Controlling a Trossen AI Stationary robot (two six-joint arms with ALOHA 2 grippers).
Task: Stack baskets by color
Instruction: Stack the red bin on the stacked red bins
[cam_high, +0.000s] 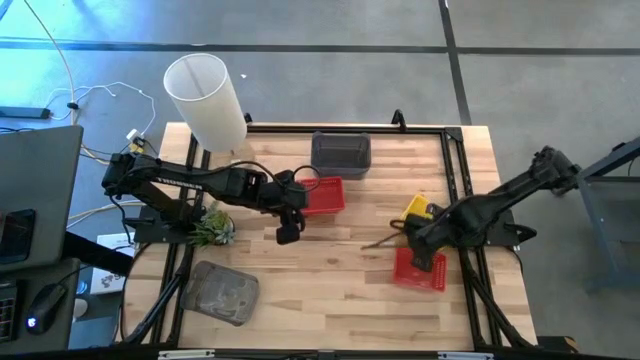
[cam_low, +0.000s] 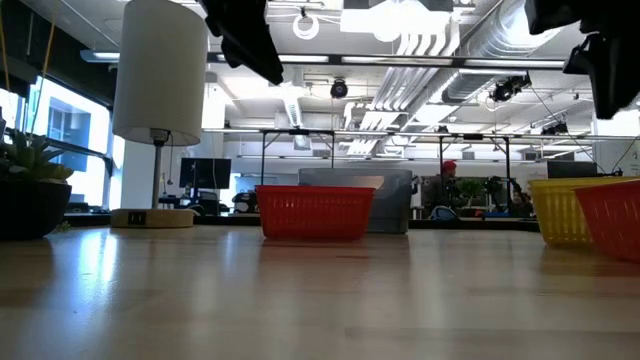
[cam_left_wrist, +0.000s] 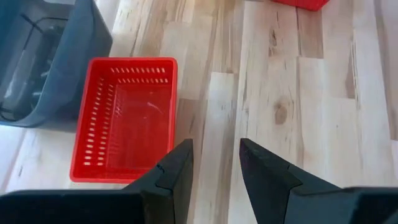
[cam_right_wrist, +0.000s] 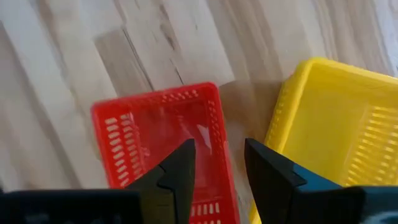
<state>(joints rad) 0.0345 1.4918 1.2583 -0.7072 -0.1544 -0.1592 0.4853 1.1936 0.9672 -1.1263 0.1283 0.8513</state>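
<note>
With both tools parted and holding nothing, the left tool (cam_left_wrist: 214, 163) hovers beside one red basket (cam_high: 322, 196) mid-desk while the right tool (cam_right_wrist: 219, 163) hangs over the other red basket (cam_high: 419, 270), next to the yellow basket (cam_high: 419, 209), seemingly poised to pair the reds.

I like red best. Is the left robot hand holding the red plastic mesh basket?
No. The left gripper has empty, open fingers above bare wood, beside the red plastic mesh basket.
</note>
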